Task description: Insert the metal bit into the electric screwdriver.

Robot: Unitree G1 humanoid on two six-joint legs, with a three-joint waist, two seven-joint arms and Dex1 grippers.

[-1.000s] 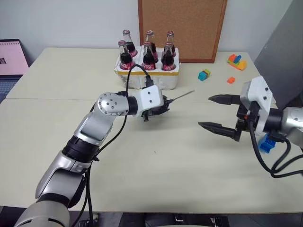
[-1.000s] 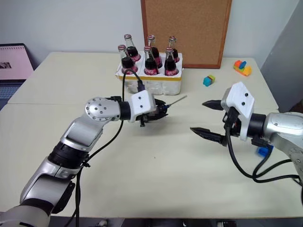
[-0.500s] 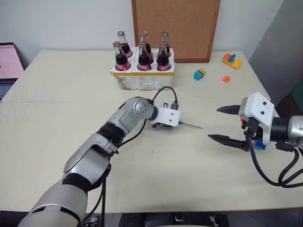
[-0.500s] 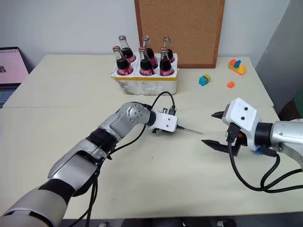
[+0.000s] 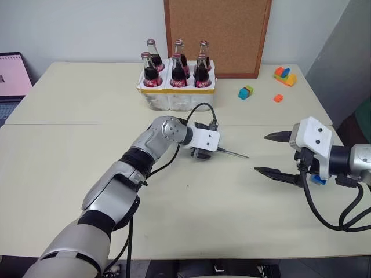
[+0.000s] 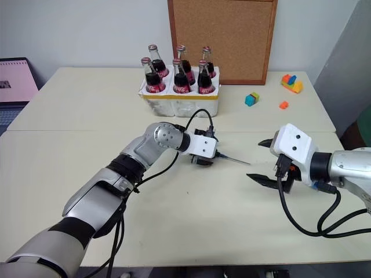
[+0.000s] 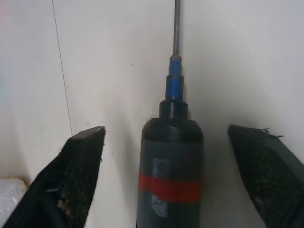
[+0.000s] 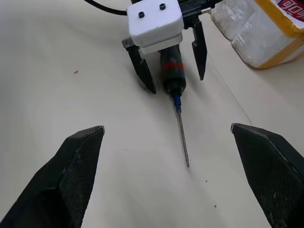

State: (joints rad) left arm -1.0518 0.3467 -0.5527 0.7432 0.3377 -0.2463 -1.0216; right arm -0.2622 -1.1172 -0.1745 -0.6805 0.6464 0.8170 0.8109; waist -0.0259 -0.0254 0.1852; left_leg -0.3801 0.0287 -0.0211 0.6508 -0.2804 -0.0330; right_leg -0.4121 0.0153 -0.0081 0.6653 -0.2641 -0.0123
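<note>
The electric screwdriver point(image 7: 172, 171), a black body with a red band, lies on the table. The thin metal bit point(image 8: 183, 137) sticks out of its blue front end, tip on the tabletop. My left gripper point(image 8: 176, 81) is open: its two fingers point(image 7: 80, 161) stand on either side of the screwdriver's body, clear of it. From the head, the bit point(image 5: 235, 153) points right toward my right gripper point(image 5: 261, 153). That gripper hovers open and empty a short way beyond the bit's tip.
A white crate point(image 5: 177, 95) of dark cola bottles stands just behind the left gripper, in front of a corkboard point(image 5: 217, 35). Small toy blocks point(image 5: 246, 91) lie at the back right. A laptop point(image 5: 11, 75) sits at the far left edge.
My left gripper came down from in front of the crate with the screwdriver in it, then opened its fingers. The screwdriver now lies free between them. The right gripper barely moved.
</note>
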